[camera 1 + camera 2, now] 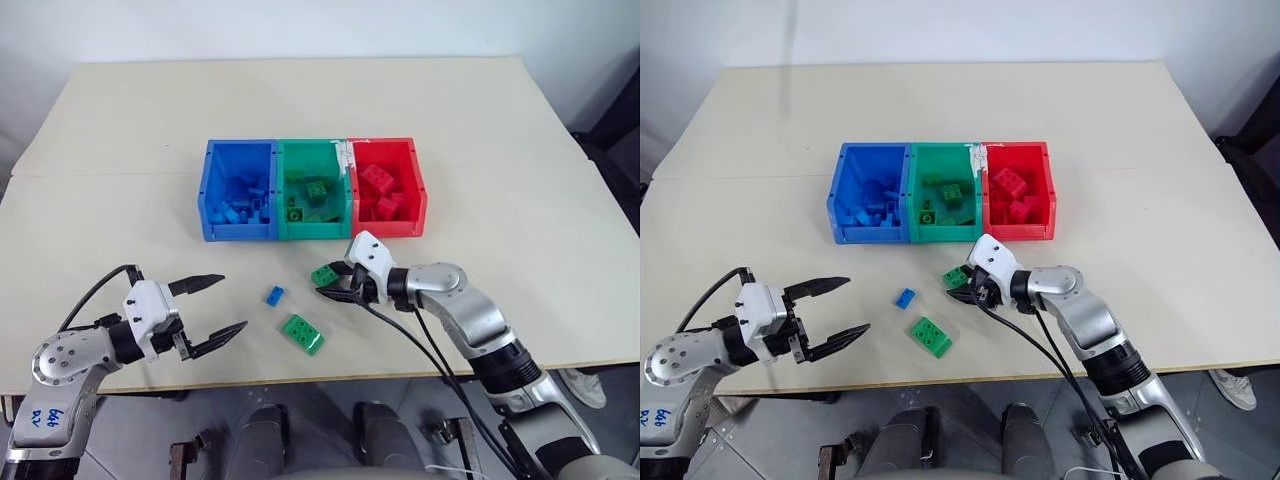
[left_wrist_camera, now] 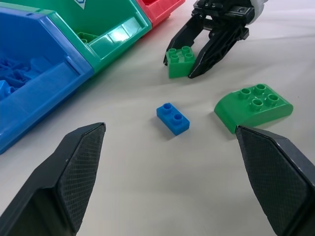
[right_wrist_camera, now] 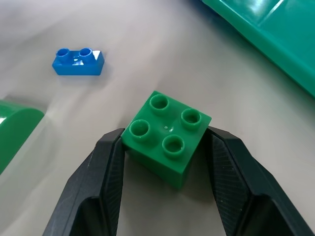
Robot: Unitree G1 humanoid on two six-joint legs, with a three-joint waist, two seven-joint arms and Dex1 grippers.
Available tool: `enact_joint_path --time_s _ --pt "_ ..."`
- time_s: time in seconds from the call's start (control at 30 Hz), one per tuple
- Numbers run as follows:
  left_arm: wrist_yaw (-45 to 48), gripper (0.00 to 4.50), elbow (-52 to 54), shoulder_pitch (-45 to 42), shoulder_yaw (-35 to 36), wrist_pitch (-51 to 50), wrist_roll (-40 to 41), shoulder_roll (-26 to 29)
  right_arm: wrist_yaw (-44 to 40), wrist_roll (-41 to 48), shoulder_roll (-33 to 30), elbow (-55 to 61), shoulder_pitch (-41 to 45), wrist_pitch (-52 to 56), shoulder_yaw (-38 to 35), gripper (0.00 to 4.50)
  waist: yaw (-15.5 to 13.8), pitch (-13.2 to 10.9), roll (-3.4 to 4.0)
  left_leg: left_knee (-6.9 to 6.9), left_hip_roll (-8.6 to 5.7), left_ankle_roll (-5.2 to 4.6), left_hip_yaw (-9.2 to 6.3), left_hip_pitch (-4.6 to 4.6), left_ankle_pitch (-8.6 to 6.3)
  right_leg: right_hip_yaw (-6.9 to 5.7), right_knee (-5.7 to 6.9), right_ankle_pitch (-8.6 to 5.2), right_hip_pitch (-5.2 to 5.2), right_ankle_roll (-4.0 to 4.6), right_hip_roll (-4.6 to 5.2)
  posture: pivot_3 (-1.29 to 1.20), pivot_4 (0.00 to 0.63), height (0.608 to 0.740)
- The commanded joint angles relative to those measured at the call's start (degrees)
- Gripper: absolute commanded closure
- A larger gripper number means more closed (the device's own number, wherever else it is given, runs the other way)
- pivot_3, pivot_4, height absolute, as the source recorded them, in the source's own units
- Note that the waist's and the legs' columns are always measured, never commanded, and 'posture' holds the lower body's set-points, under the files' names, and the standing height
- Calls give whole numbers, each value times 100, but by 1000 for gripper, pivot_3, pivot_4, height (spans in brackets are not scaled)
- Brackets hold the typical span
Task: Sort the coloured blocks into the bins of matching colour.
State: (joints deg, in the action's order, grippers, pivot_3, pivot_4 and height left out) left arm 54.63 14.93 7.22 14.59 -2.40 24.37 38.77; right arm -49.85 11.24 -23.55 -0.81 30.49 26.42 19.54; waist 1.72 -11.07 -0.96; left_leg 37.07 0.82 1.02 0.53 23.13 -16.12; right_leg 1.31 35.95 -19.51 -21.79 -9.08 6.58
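My right gripper jaws clamp a green block on the table, at 6 o'clock from the green bin. Left gripper jaws gape, empty. Blue block and longer green block remain unsorted.

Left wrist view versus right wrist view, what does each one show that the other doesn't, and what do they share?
Left wrist view alone: the blue bin with blue bricks inside, a corner of the red bin, the open left end effector, and the right end effector seen from outside.

Right wrist view alone: a close look at the right end effector's fingers pressed against two opposite sides of the small green block.

Both: that small green block, the blue block, the longer green block and the green bin.
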Motion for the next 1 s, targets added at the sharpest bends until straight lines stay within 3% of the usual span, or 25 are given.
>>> enact_joint_path --time_s 0.03,0.1,0.2,0.37,0.47,0.5,0.67,0.77,1.0 --pt "-6 0 68 5 16 101 -8 2 -347 161 -55 -68 72 -305 -221 2465 -1 0 0 0 0 0 0 0 0 0 0 0 0 0 0 0 150 740" --pt "-18 0 86 22 22 113 -11 -13 -635 416 -43 -29 135 -529 -432 2465 -3 0 0 -1 0 0 0 1 0 -1 -1 0 0 0 0 0 150 740" --pt "-43 0 141 59 75 129 14 -23 -315 767 265 -209 681 -427 -1033 2465 25 -1 1 0 1 0 3 2 0 0 0 0 -2 0 1 0 150 740" --pt "-232 0 227 48 129 87 78 -122 444 432 648 -1534 1909 -1013 -1509 2465 40 -1 1 -3 8 9 5 1 4 -7 8 0 -13 0 -2 0 150 740" --pt "-335 0 277 92 149 48 100 -179 494 223 717 -2262 2313 -1301 -1493 2465 41 -1 1 -3 7 20 7 2 9 -12 7 1 -14 3 1 0 150 740" --pt "-351 0 289 116 149 52 92 -191 447 178 722 -2388 2364 -1402 -1467 1724 32 -1 1 -4 7 28 8 4 12 -15 8 1 -13 3 1 0 150 740" --pt "-468 0 367 240 156 67 90 -243 235 75 752 -2741 2479 -1684 -1442 74 41 -1 2 -5 4 26 19 16 10 -20 13 2 -19 3 7 0 150 740" --pt "-512 0 411 297 149 73 95 -259 -35 113 564 -2667 2378 -1766 -1500 29 42 -1 2 -6 5 26 23 18 5 -26 12 1 -23 3 7 0 150 740" --pt "-385 0 138 184 141 104 137 -230 -2879 1325 -687 -1660 816 -2688 -2030 29 -28 -1 2 7 6 17 23 15 -16 -87 -8 1 18 4 14 0 150 740"
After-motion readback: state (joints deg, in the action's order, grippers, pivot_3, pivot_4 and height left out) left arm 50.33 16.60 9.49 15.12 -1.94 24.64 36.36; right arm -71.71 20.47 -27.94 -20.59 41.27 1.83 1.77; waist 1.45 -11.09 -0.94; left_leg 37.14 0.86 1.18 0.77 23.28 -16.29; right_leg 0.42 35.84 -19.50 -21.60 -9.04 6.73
